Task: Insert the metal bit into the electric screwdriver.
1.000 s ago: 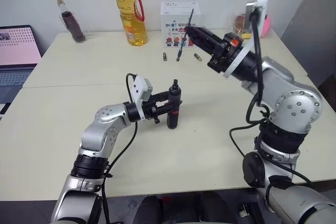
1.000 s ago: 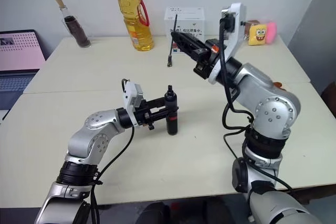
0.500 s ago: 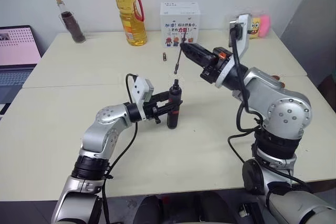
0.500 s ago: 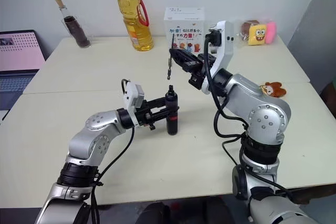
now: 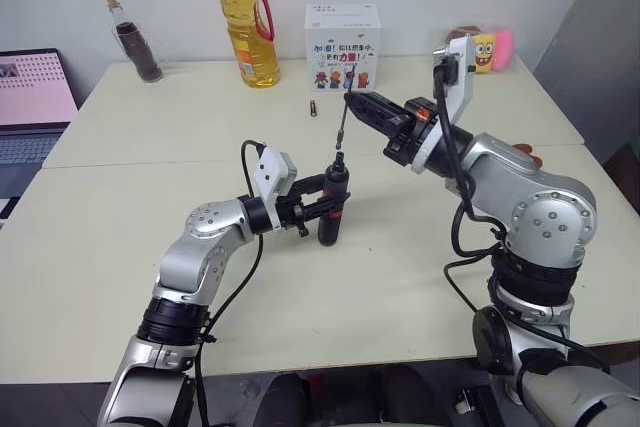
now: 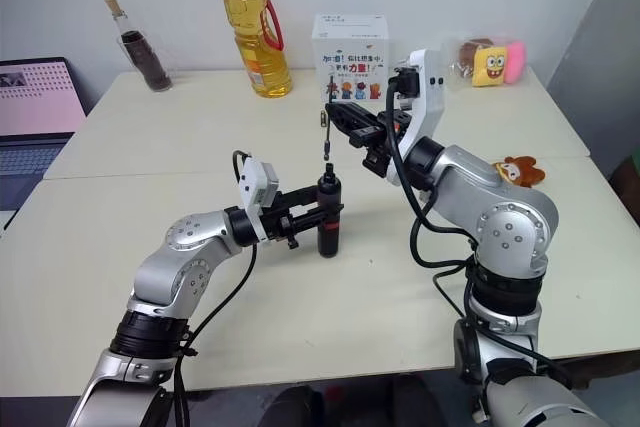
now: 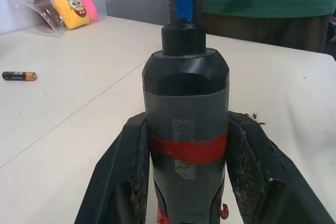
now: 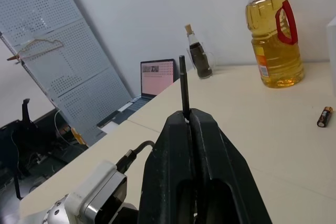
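We find the left gripper clamped on the upright electric screwdriver; the right gripper pinches the metal bit above its tip.

I see lots of bare table in front of and beside the electric screwdriver. It stands up in my left gripper, and the metal bit in my right gripper hangs right over its top. Farther back stand an oil bottle, a white box and a battery.
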Robot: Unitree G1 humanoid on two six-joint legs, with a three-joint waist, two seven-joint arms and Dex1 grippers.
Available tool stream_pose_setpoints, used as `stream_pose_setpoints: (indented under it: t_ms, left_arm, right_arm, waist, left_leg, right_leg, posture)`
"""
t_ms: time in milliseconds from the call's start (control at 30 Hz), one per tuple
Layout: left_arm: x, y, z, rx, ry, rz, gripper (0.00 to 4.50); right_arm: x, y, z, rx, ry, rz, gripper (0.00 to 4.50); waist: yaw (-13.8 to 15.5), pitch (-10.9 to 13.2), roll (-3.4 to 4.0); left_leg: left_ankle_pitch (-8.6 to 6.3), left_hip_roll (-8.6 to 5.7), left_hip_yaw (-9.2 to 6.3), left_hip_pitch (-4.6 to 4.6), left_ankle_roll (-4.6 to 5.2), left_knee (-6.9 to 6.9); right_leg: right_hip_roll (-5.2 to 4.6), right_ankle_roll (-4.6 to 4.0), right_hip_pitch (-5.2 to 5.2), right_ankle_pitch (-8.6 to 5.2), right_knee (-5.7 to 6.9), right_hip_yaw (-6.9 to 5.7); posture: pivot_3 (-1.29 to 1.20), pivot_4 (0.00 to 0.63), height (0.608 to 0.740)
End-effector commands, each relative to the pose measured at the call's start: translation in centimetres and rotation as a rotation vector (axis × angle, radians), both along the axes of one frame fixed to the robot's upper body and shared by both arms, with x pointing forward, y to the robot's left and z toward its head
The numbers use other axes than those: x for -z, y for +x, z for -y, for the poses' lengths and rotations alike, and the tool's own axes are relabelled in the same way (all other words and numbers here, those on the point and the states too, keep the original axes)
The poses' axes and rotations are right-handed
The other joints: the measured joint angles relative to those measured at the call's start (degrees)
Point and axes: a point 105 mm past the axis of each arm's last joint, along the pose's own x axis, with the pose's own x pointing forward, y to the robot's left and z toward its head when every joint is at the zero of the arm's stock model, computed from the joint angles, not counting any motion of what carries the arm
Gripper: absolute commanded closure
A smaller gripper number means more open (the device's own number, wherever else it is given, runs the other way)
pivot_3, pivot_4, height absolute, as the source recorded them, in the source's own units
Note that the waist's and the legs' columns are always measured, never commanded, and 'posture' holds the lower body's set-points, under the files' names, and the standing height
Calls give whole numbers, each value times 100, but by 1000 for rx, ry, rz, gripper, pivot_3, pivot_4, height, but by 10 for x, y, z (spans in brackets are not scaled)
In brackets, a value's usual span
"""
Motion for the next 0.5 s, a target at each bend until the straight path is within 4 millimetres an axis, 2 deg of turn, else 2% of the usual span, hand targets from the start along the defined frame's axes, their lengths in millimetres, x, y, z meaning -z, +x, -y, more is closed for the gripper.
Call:
stream_pose_setpoints:
  t_ms: [33, 500]
  left_arm:
    - [11, 5, -12, -67, 50, -22, 2835]
    - [11, 5, -12, -55, 50, -24, 2835]
  right_arm:
    - [-9, -10, 1, -9, 13, 62, 4447]
    - [-4, -9, 1, -10, -8, 66, 4447]
  waist:
    - [0, 0, 0]
    - [0, 0, 0]
  left_leg:
    - [0, 0, 0, 0, 0, 0]
    - [0, 0, 1, 0, 0, 0]
  right_leg:
    - [0, 0, 0, 0, 0, 0]
    - [2, 0, 0, 0, -2, 0]
  posture:
    - [0, 150, 740]
    - [0, 150, 740]
